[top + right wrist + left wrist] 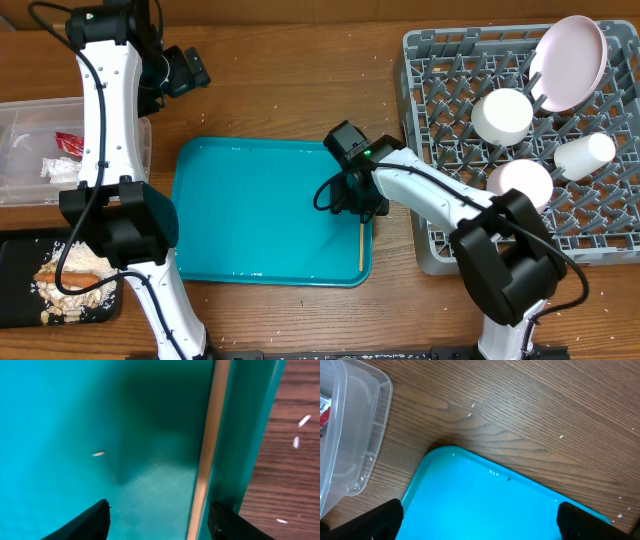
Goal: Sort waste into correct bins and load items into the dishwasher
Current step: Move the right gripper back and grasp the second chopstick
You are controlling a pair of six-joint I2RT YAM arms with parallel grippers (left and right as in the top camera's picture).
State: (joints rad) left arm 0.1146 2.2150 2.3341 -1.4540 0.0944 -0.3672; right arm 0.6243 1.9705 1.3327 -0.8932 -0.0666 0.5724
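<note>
A brown wooden tabletop [280, 100] carries everything. The large square grey plastic dish rack [440, 45] with upright pegs stands just right of the big teal rectangular serving tray [260, 210], which lies mid-table. Left of the teal tray, toward its far corner, sits the clear rectangular plastic tub [25, 125]. Left of its near corner lies the shallow black rectangular tray [20, 250].

The left tool [192, 70] hovers beyond the teal tray's far left corner, its jaws wide with nothing between them. The right tool [160, 522] hangs low over the teal tray's right edge, its fingers [90, 522] spread apart and gripping nothing.

In the rack, well right of the teal tray, the pale pink round plate [570, 62] leans on edge in the far corner. The two round white bowls [502, 115] [520, 182] stand nearer the tray, and the small white cup [585, 155] lies past them.

In the tub are the red crinkled wrapper [68, 142] and the crumpled white tissue [55, 167]. On the black tray lie the orange-brown sausage-like stick [70, 268] and pale crumbly food scraps [70, 295].

A thin wooden chopstick [207, 460] lies inside the teal tray along its right rim, between the right tool's spread fingers and closer to the rim-side one.
</note>
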